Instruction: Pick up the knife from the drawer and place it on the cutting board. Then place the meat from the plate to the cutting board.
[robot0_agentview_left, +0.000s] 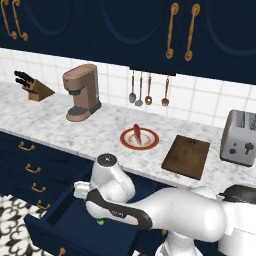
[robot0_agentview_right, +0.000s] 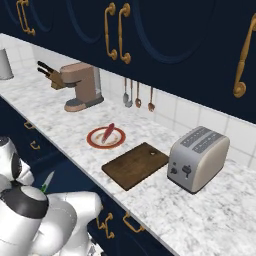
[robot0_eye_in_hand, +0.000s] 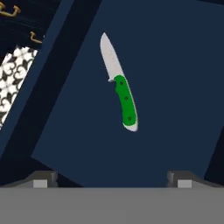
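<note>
Gripper (robot0_eye_in_hand: 112, 179) spread wide, nothing held, poised over open drawer (robot0_eye_in_hand: 175, 65). Knife (robot0_eye_in_hand: 120, 89) flat on drawer floor, blade toward 11 o'clock. Board (robot0_agentview_left: 186, 156) bare; meat (robot0_agentview_left: 136, 133) on plate (robot0_agentview_left: 150, 145).

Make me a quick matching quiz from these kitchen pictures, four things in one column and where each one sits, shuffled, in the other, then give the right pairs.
Things:
1. knife
2. meat
3. cutting board
4. knife block

Places:
A. on the plate with the red-orange rim
B. on the counter, left of the coffee maker
C. flat on the floor of the open drawer, below the open gripper
D. bare on the counter between plate and toaster

Pairs: 1-C, 2-A, 3-D, 4-B
</note>
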